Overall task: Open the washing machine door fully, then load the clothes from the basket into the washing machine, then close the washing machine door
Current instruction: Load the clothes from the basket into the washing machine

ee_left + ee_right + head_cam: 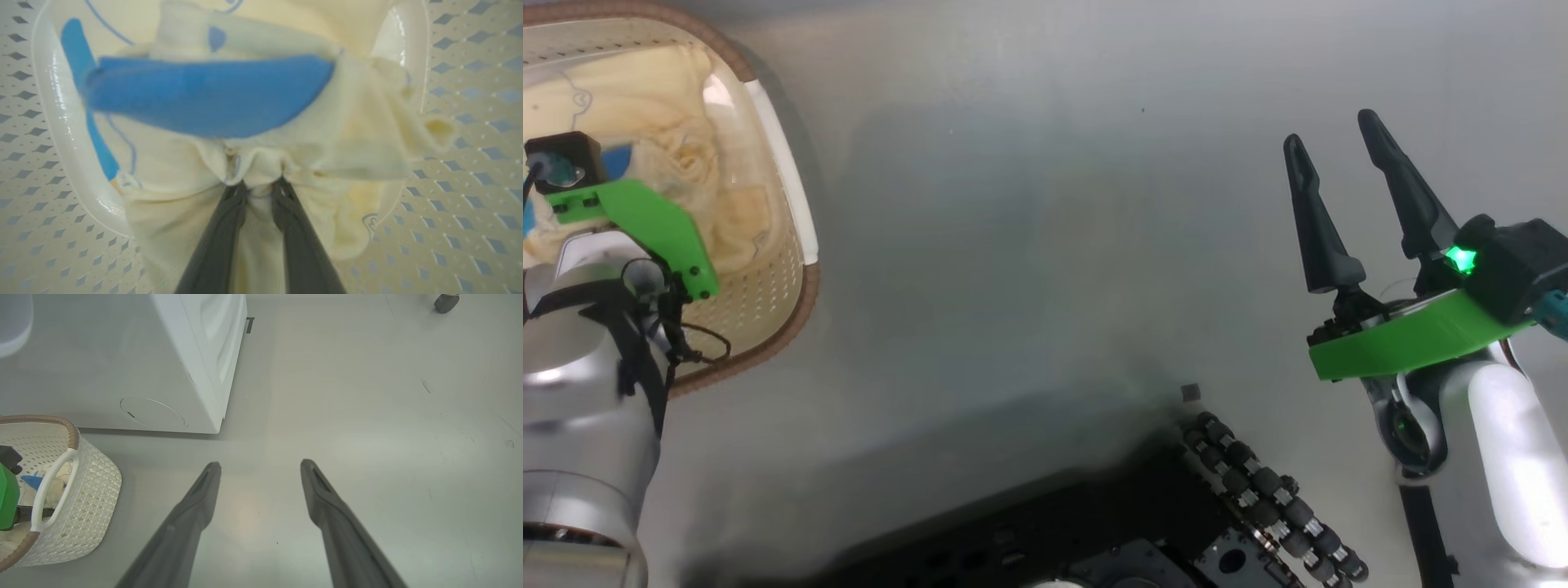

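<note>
The cream-white basket [786,327] stands on the floor at the upper left of the head view, with cream-yellow clothes [678,147] inside. My left arm reaches down into it. In the left wrist view my left gripper [261,183] is shut on a bunched fold of the clothes [359,122], a blue patch just beyond the fingertips. My right gripper [1331,131] hangs open over bare floor at the right, nothing between its fingers [327,498]. The washing machine [196,355] shows its white side and lower front, with the basket [94,486] to its left. The washing machine door is mostly out of view.
The robot's black base with its roller wheel [1258,490] sits at the bottom centre of the head view. Grey floor stretches between basket and right arm. A small caster wheel [447,302] stands far off on the floor.
</note>
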Robot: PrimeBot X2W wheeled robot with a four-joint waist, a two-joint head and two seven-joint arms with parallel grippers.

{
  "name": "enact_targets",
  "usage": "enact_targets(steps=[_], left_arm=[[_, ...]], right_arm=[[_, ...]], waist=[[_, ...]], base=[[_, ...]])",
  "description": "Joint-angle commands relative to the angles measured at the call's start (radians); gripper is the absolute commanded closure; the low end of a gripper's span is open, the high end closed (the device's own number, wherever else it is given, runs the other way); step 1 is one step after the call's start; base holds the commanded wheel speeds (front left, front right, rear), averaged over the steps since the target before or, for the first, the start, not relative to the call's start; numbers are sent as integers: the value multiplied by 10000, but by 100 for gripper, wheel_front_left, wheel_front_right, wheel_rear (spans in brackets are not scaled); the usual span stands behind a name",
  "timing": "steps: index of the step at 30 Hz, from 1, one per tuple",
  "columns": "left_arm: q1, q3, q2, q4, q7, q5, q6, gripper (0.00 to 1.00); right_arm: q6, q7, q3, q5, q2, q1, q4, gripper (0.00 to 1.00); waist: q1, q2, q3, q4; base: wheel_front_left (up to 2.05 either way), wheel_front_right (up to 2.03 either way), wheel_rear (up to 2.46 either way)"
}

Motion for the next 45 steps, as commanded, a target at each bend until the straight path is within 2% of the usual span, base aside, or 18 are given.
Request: enact_targets(steps=[1,9,14,27,32,38,45], left_arm=[[216,99,393,9,-44,80,73,100],[309,15,287,32,-207,10,-3,100],[474,-156,281,41,-618,36,-351,100],[1394,-255,29,-24,-3002,-112,-796,100],[1816,-285,-129,-249,-3679,-140,-807,100],[2632,-90,-221,-1064,-3925,-253,-650,100],[4417,332,-220,-3615,-3937,-63,-309,100]], right_arm=[[-4,-59,99,106,-156,287,-299,0],[-4,-47,-26,69,-156,268,-271,0],[-4,-22,-117,67,-156,245,-209,0],[-4,268,-477,-103,-156,619,-98,0],[-4,421,-729,-88,-156,907,-122,0],[-4,629,-1059,-264,-156,1362,-199,0],[-4,920,-1164,-311,-208,1953,-261,0]], waist=[[0,0,108,-61],[0,0,25,94],[0,0,-328,326],[0,0,-2186,890],[0,0,-3044,1136],[0,0,-4249,1413],[0,0,-5833,1675]], base=[[0,0,0],[0,0,0],[0,0,0],[0,0,0],[0,0,0],[0,0,0],[0,0,0]])
